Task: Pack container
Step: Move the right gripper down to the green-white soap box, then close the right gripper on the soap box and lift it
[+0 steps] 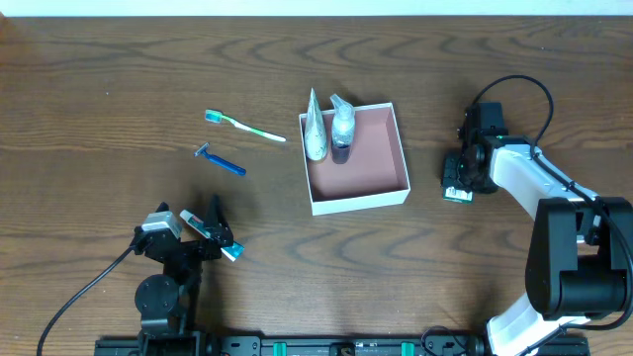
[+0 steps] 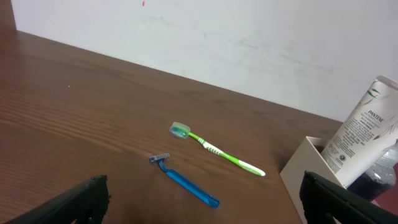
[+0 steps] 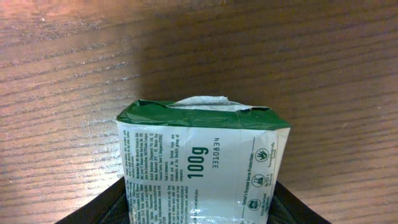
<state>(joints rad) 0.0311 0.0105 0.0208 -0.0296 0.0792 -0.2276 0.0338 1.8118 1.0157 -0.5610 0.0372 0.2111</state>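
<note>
The surface (image 1: pixel 99 59) is dark brown with wavy wood grain. The container (image 1: pixel 358 202) has white walls and a dusty pink inside. The toothbrush (image 1: pixel 245 127) is bright green and white with a teal head. The razor (image 1: pixel 223 161) is blue with a grey head. The tube (image 1: pixel 315 129) is white with a green leaf print and dark lettering. The packet (image 3: pixel 199 162) is dark green on top and white with green print below.

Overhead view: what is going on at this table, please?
The right arm's fingers stand either side of a green-and-white packet beside the box; a firm grip is not clear. The box already holds a tube and a small bottle. A toothbrush and a razor lie on the table. The left arm's fingers are open, holding nothing.
</note>
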